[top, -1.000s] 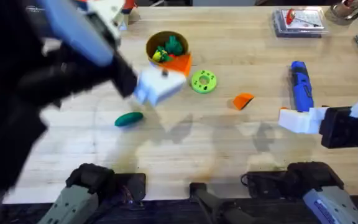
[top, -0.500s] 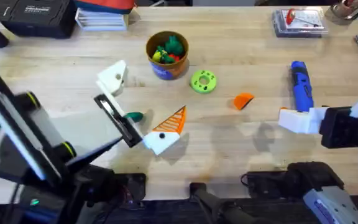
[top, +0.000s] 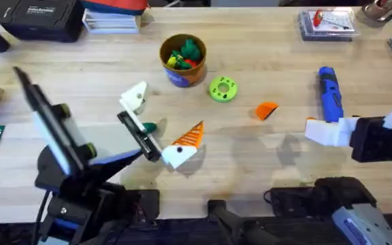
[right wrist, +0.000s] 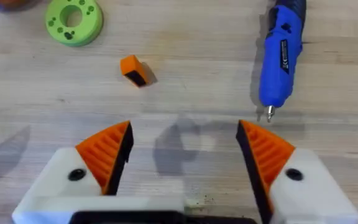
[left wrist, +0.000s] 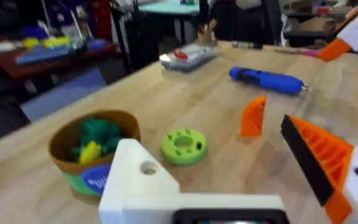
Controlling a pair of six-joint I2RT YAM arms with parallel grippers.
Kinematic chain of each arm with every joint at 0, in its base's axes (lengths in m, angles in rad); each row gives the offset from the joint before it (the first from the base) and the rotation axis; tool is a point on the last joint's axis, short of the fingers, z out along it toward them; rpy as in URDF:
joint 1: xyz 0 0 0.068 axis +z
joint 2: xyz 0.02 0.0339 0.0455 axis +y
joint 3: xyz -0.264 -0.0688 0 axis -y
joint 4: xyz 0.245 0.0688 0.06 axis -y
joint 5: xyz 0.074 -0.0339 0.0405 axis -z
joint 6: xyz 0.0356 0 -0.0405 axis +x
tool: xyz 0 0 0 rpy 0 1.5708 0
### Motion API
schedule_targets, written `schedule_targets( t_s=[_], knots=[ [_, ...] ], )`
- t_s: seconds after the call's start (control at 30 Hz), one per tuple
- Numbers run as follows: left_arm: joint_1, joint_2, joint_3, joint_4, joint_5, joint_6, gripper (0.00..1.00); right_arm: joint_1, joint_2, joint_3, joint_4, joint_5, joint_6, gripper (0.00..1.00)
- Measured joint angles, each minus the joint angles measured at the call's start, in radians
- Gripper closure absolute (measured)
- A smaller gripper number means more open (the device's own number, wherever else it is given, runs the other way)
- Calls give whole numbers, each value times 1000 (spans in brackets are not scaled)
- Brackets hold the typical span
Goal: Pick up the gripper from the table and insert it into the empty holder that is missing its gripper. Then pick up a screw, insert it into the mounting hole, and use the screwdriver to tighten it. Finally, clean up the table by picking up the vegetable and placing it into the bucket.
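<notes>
My table (top: 264,156) of pale planks bears the bucket (top: 182,60), green ring (top: 223,89), orange gripper (top: 267,110), blue screwdriver (top: 329,94) and vegetable (top: 148,126).

A robotics lab or workshop — a butcher-block surface (top: 264,156), a black equipment case (top: 39,17) at its far left corner, cluttered workbenches (left wrist: 36,53) behind.

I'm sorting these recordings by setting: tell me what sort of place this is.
Most likely a robotics lab or workshop. Two robot arms work at a wooden table with a blue screwdriver and a loose orange gripper on it, and the left wrist view shows more cluttered workbenches behind.
</notes>
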Motion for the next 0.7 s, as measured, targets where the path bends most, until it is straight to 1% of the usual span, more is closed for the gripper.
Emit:
schedule_targets(
  t_s=[0.13,0.3,0.4,0.47,0.5,0.53,0.57,0.63,0.7],
  knots=[
    [2,0,0,-93,58,-9,15,0,0,0,0,0,0,8],
    [2,0,2,-116,156,-10,16,0,0,0,0,0,0,9],
    [2,0,3,-124,200,-13,15,0,0,0,0,0,0,9],
    [1,0,3,-125,222,-26,15,0,0,0,0,0,0,9],
    [2,0,3,-127,231,-43,15,0,0,0,0,0,0,8],
    [1,0,3,-128,245,-106,14,0,0,0,0,0,-2,7],
    [2,0,3,-128,247,-134,14,0,0,0,0,0,-3,7],
    [2,0,3,-129,247,-178,15,0,0,0,0,0,-3,7],
    [2,0,3,-129,248,-203,15,0,0,0,0,0,-3,7]
  ],
)
